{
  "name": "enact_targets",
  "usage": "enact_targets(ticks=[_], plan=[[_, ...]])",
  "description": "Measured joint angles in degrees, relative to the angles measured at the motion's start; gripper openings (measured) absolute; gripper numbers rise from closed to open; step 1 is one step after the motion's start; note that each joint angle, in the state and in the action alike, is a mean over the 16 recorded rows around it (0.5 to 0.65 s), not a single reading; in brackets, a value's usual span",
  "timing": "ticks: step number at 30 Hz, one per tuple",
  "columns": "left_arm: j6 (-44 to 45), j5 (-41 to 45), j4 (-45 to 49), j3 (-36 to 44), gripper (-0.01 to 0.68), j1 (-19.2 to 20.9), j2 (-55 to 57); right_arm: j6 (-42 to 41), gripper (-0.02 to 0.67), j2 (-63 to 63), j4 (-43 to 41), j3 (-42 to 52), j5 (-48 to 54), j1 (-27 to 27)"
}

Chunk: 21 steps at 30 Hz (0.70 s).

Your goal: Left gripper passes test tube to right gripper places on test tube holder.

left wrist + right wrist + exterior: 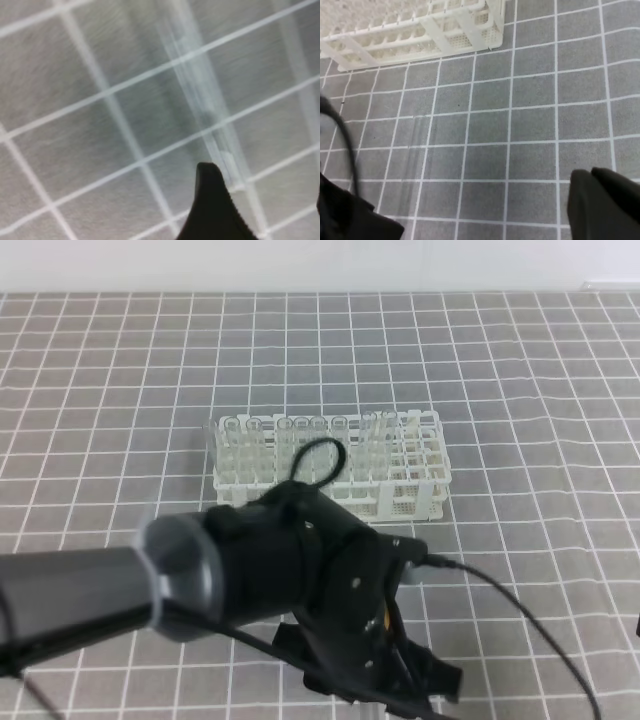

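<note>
The left hand [400, 680] is low over the checked worktop [520, 360], at the near edge of the high view in front of the test tube holder [330, 465]. Its wrist view looks almost straight down at the grid cloth: a pale, see-through test tube [200, 95] lies along the cloth, blurred, running from the top of that view down toward one dark fingertip [212, 210]. The other finger shows only as a sliver at the right edge, so the left hand stands spread wide with the tube between its fingers and nothing pinched yet. The step in hand looks like the very first one, the pick-up from the cloth that has to come before any hand-over. The right hand [602, 205] shows only as a dark mass in the corner of its own wrist view, well apart from the tube; its fingers are pressed together and it carries nothing. The holder, with several tubes already standing in its back rows, sits beyond both. Next the left hand probably needs to settle down astride the tube and close gently across its width, since a round glass tube lying flat can roll or skid away from a lopsided squeeze. After lifting, it should present a free length for the right hand, which must spread before taking it.
</note>
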Motion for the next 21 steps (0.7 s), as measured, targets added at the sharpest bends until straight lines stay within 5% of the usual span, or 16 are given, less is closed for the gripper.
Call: enact_targets(ticks=[21], plan=[[-1.2,0.6,5.7,-0.1,0.374,-0.1,6.3,-2.3,-0.013,0.0,2.3,0.0,-0.7,0.0]])
